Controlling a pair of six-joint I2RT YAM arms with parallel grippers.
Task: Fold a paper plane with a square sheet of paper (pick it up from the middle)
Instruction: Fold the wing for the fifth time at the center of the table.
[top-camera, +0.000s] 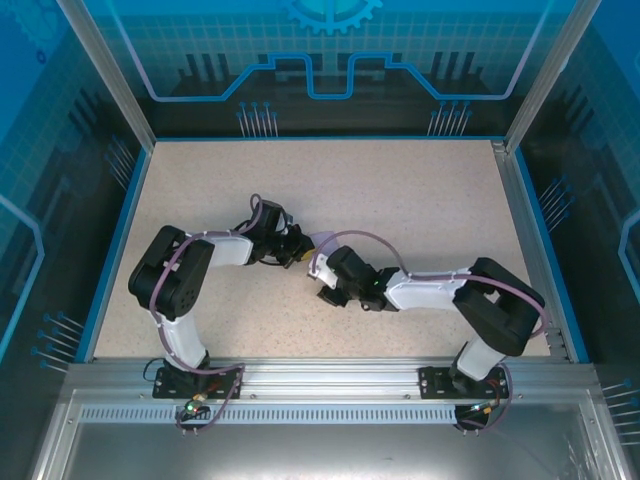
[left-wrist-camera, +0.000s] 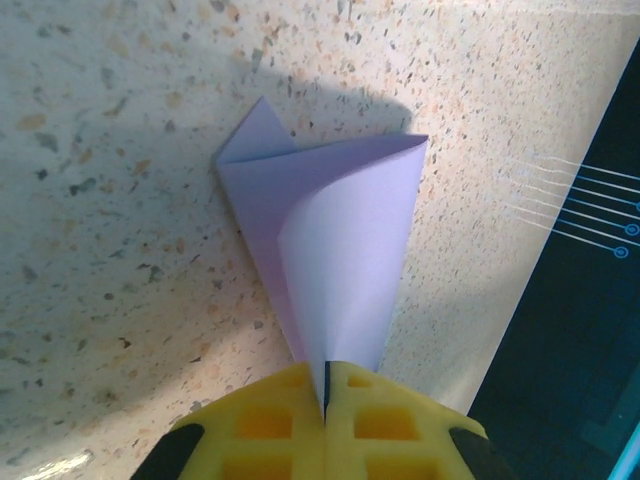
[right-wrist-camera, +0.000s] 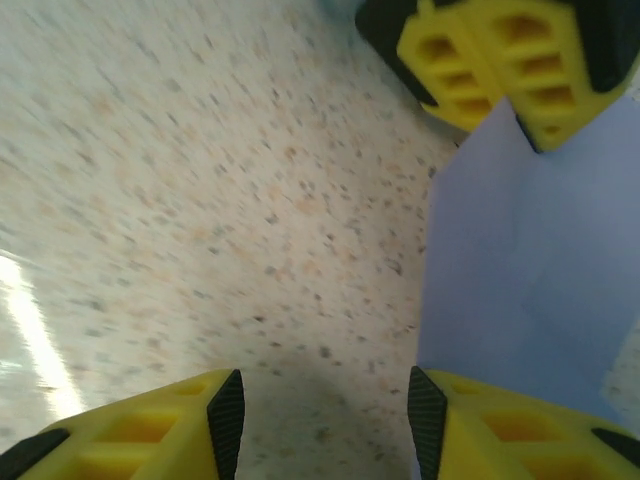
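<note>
Top external: hangs high above and behind the arm bases, looks down and forward, far enough to take in the whole counter (top-camera: 400, 190) and both arms.

Left wrist: sits right behind the left pincer (left-wrist-camera: 326, 400), looks along its fingers, very near the folded lavender paper (left-wrist-camera: 345, 260).

Right wrist: rides low behind the right pincer (right-wrist-camera: 320, 415), looks across the counter at close range, slightly blurred.

Shared by both wrist views: the paper and the left pincer's yellow tips, at mid-counter.

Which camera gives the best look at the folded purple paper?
Left wrist: the paper shows nearly whole, sharp, its narrow end pinched in the left gripper. Right wrist catches a blurred flat part; top external, a pale sliver between the arms.
</note>
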